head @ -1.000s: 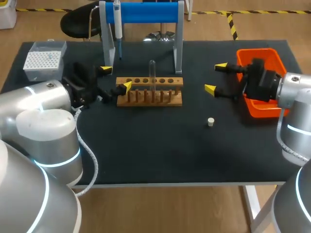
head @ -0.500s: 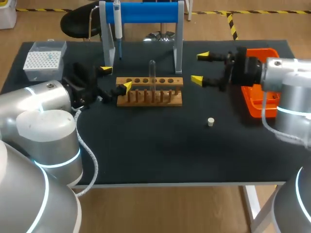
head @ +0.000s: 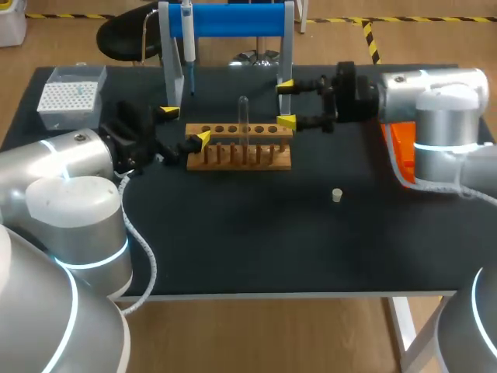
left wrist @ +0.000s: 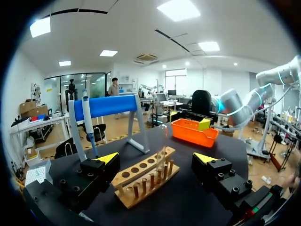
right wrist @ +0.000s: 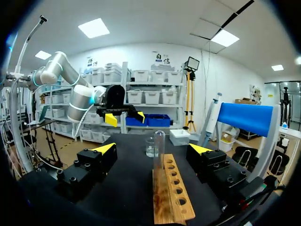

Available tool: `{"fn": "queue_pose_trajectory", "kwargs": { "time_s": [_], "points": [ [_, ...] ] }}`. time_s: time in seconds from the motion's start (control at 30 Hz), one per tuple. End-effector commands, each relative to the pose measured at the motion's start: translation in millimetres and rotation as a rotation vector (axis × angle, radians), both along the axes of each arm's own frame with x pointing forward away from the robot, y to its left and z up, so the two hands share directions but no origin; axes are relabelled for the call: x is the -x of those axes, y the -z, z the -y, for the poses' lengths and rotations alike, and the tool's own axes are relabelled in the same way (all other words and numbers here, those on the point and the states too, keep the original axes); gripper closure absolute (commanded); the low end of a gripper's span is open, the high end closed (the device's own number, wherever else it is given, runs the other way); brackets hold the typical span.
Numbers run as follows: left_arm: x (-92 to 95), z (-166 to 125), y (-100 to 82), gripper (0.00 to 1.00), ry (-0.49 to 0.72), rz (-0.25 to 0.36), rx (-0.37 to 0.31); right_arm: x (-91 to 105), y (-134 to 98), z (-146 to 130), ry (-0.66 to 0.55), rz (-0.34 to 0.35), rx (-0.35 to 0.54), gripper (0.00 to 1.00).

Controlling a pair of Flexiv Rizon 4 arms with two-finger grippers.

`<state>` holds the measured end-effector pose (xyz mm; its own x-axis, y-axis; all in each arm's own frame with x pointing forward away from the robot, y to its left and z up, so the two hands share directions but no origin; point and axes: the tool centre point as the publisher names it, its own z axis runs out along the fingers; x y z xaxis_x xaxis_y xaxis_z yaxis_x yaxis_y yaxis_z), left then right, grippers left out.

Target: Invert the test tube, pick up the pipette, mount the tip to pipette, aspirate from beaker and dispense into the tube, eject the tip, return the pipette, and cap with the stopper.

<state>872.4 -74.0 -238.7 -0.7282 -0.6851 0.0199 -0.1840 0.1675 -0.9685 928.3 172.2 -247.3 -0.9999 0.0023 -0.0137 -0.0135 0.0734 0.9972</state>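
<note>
At the bench's (head: 233,233) far left the tip box (head: 71,95) is sitting untouched. The left pincer (head: 186,126) is hanging released at the rack's (head: 241,158) left end, gripping nothing. Behind it the pipette (head: 187,35) is resting on its blue stand (head: 233,19). The test tube (head: 243,116) is standing upright mid-rack — inverting it looks to be the step in hand. The right pincer (head: 286,102) is hovering released at the rack's right end, facing the tube — next it needs to come in level and close on the glass above the rack. The stopper (head: 337,195) is lying alone nearer the front.
</note>
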Motion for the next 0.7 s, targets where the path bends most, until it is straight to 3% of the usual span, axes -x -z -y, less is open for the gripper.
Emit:
{"fn": "queue_pose_trajectory", "kwargs": {
  "time_s": [0.03, 0.7],
  "points": [
    [-0.3, -0.3, 2.0, 0.0, 0.001, 0.005, 0.006, -7.7, 6.7, -17.1, -0.128, -0.004, -0.013, 0.0],
    [-0.3, -0.3, 2.0, 0.0, 0.001, 0.005, 0.006, -5.4, 21.1, -51.5, -0.107, -0.016, -0.031, 0.0]
  ]
}}
